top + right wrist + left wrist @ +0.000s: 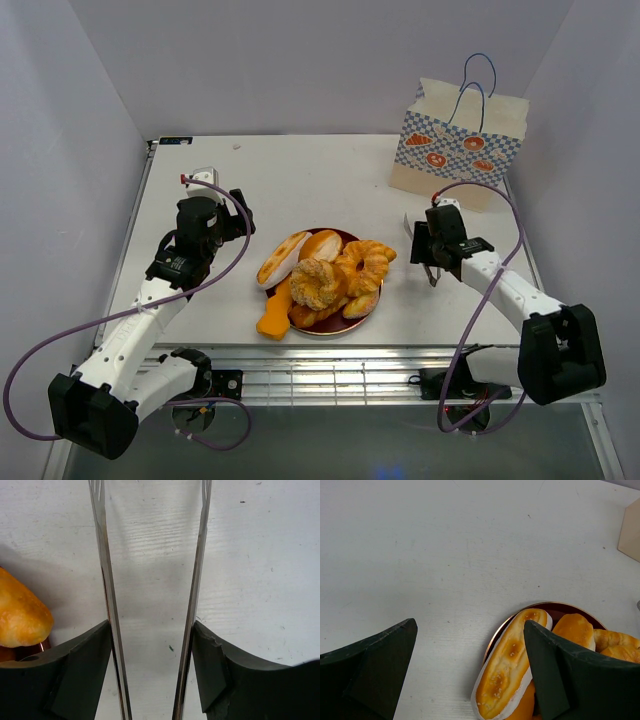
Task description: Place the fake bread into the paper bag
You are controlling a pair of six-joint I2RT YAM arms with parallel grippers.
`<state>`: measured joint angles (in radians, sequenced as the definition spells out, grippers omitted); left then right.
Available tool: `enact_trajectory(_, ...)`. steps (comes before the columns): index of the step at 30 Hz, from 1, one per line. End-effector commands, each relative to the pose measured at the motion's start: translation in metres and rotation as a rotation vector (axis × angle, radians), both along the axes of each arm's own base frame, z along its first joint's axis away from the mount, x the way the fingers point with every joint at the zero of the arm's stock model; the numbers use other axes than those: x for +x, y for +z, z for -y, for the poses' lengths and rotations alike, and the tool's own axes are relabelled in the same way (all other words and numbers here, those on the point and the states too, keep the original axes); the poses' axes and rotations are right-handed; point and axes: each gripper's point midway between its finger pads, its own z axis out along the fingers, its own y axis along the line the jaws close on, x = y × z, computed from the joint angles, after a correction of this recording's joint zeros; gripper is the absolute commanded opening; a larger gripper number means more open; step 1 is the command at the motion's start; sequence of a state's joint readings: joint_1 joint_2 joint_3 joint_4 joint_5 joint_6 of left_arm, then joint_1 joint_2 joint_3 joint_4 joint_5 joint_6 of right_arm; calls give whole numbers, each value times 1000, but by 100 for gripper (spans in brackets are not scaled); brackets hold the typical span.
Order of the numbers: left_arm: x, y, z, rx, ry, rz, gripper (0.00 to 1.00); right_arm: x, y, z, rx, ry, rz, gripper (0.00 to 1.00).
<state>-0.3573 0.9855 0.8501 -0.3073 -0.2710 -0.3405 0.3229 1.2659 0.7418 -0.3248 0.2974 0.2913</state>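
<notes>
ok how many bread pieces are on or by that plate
7 visible: long roll left, smooth bun behind, twisted ring right, rough round bun centre, front-right piece, front piece, orange wedge beside them, front left. More may hide underneath.

2 arms (130,335) wht w/ blk joints | cables (70,332) purple | fingers (375,675) blk

I see white table (300,185) filling most of overhead view; wrist views show faint grain in its painted surface, few dark specks. Plain pale lilac-grey walls close it in on three sides: back wall (300,60), left wall (50,150), right wall (595,110). Light soft and even, shadows weak. Small black bracket (175,141) at table's far left corner. Ribbed metal rail (330,365) runs along near edge. Below it, dark grey floor (330,445) with slight sheen and small blue glint.
</notes>
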Motion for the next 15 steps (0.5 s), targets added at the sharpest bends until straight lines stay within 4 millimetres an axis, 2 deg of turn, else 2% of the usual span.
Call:
enact_trajectory(1, 2, 18, 3, -11, -15, 37, 98, -1, 26, 2, -6, 6, 35, 68)
enact_trajectory(10, 2, 18, 4, -12, -18, 37, 98, -20, 88, 2, 4, 31, 86, 69)
enact_trajectory(13, 1, 20, 3, -11, -16, 43, 98, -30, 122, 3, 25, 40, 143, 68)
enact_trajectory(15, 1, 21, 1, -9, -9, 47, 98, -35, 145, -10, 75, 108, 181, 65)
